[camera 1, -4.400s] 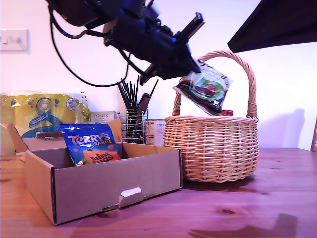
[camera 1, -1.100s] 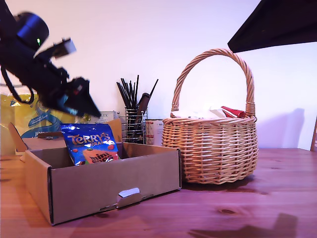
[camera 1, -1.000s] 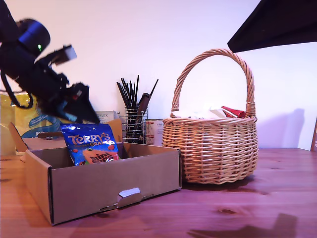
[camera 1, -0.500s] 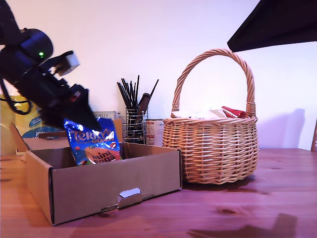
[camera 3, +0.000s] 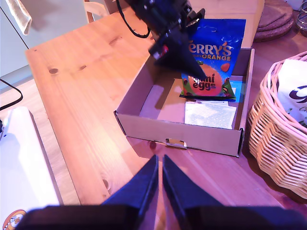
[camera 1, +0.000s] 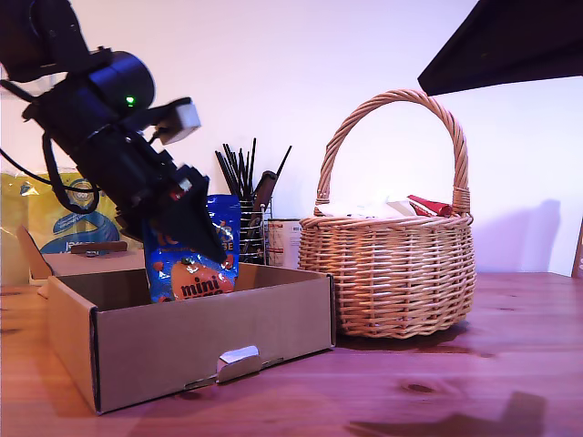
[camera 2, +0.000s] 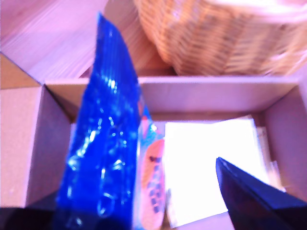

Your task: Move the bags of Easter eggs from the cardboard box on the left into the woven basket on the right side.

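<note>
My first gripper (camera 1: 199, 244) is shut on the shiny blue Terry's bag (camera 1: 196, 264) and holds it upright inside the cardboard box (camera 1: 200, 339). The box's front wall hides the bag's lower edge in the exterior view. The bag (camera 2: 105, 153) fills the first wrist view, with one dark finger (camera 2: 252, 200) beside it. From above, the bag (camera 3: 211, 57) hangs at the first gripper (camera 3: 176, 56) over the box (camera 3: 144, 98). The woven basket (camera 1: 392, 273) stands at the exterior view's right of the box, with a red-and-white pouch (camera 1: 428, 206) and a white pouch (camera 3: 295, 91) in it. My second gripper (camera 3: 160, 165) is shut on nothing, high above the table.
A white paper sheet (camera 3: 210, 115) lies on the box floor. Behind the box stand a wire utensil holder (camera 1: 244, 228), a tin (camera 1: 284, 241) and a yellow wrapped pack (camera 1: 64, 214). A dark shape (camera 1: 501, 41) fills the exterior view's upper right corner.
The first gripper, earlier holding a white-and-green bag over the basket, came back to the box, shut on the blue bag and carried it toward the exterior view's right, turning it.
</note>
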Robot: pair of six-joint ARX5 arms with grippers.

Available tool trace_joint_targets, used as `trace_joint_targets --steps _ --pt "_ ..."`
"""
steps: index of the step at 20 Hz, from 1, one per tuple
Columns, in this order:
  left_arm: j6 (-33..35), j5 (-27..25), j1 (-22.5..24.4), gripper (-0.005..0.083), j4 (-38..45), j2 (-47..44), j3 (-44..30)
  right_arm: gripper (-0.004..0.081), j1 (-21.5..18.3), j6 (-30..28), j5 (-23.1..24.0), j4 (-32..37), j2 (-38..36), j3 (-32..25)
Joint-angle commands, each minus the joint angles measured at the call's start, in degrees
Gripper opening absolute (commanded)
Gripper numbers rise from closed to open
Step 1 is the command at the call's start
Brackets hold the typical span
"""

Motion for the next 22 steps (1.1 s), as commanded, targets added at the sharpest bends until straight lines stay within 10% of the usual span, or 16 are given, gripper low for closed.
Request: trace_joint_targets --steps 1,10,16,22 --pt "0.3 -1.7 0.0 0.0603 0.1 1.6 -0.5 -0.0012 -0.2 -0.2 -0.1 0.6 -0.1 0.8" --pt "0.3 -4.7 -1.0 0.0596 0.2 7.1 -0.5 -0.0012 -0.2 -0.2 -0.1 0.6 -0.1 0.8" --pt "0.0 -5.4 -1.7 0.0138 1.6 7.2 -0.4 -0.0012 -0.2 -0.2 0.0 0.6 -0.1 0.8" --pt "-0.6 -4.9 -1.7 0.0121 -0.2 5.9 0.5 -0.0012 -0.2 -0.2 0.0 0.5 -0.1 0.8"
